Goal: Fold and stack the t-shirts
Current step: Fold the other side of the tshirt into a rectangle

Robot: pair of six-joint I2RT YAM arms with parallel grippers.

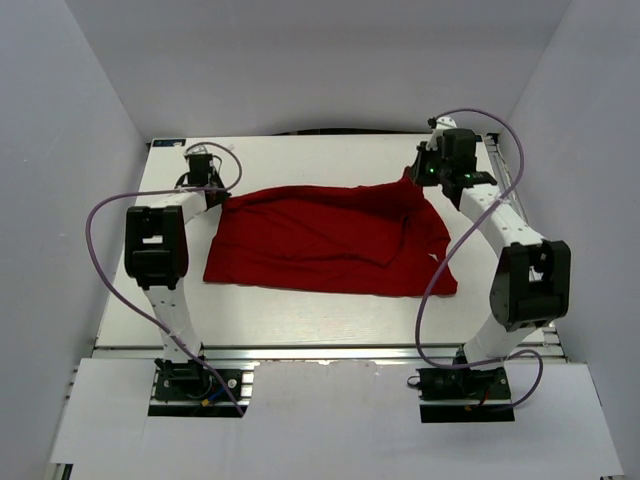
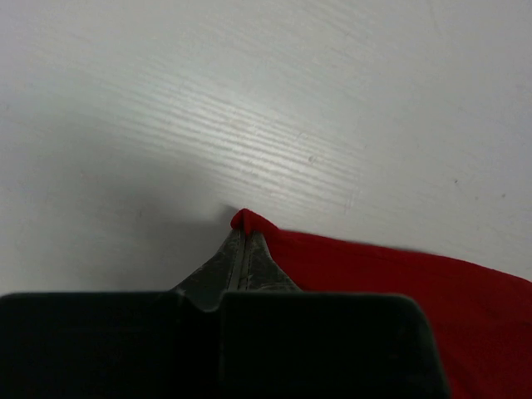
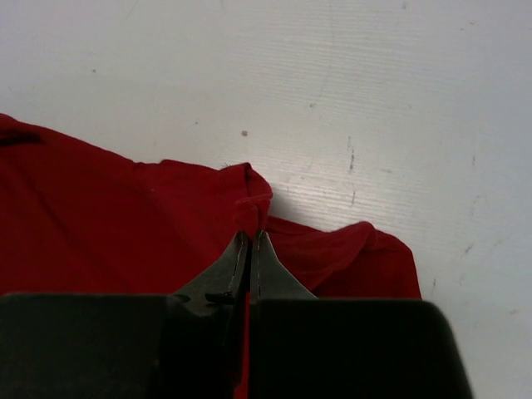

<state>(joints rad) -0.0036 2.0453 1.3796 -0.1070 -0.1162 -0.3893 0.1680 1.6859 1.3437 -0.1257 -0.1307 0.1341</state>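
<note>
With the plain bright red cloth t-shirt spread at the white table centre, left gripper and right gripper each clenched on a far corner, the first fold is judged in hand, requiring both corners drawn evenly toward the table's near edge.

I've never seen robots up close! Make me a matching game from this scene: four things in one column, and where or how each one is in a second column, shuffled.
Things:
1. left claw
2. right claw
3. bright red cloth t-shirt
4. thin purple cable

Places and states:
A. spread over the white table
B. shut on the shirt's far right corner
C. looping beside the left arm
D. shut on the shirt's far left corner

Pairs: 1-D, 2-B, 3-A, 4-C.
</note>
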